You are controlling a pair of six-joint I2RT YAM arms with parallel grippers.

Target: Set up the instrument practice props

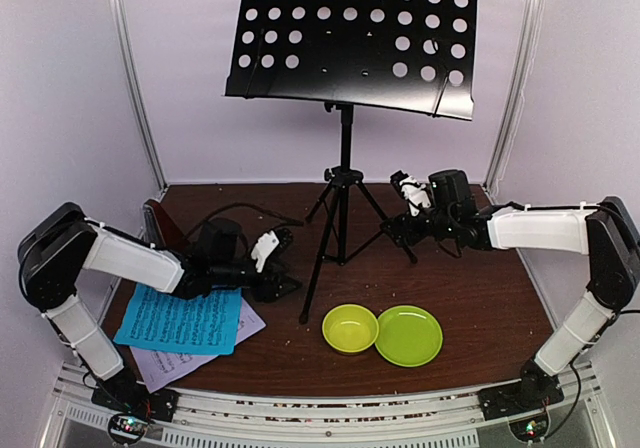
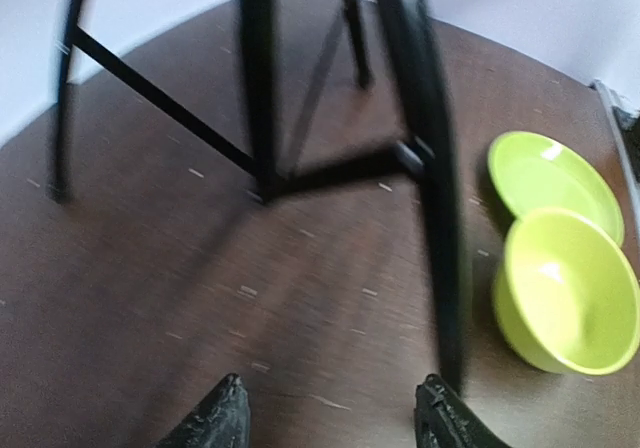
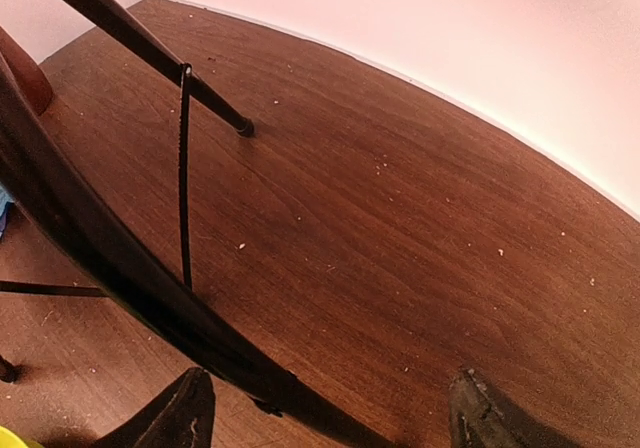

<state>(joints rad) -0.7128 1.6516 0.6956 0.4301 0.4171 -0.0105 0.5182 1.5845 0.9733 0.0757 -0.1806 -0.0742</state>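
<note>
The black music stand [image 1: 345,138] stands upright at mid-table on its tripod, its perforated desk [image 1: 355,33] high up and bare. A blue sheet of music [image 1: 185,318] lies on a pale lilac sheet [image 1: 175,366] at the front left. Behind my left arm shows part of the brown metronome [image 1: 160,223]. My left gripper [image 1: 283,284] is low beside the stand's left front leg [image 2: 440,218], open, with only table between its fingers [image 2: 225,413]. My right gripper [image 1: 393,230] is open at the right leg [image 3: 150,298], which runs between its fingers [image 3: 185,413] untouched.
A yellow-green bowl [image 1: 350,328] and a green plate [image 1: 410,335] sit touching at the front, right of the stand's front leg; both show in the left wrist view, the bowl [image 2: 570,288] nearer than the plate [image 2: 550,173]. White walls close the table's back and sides.
</note>
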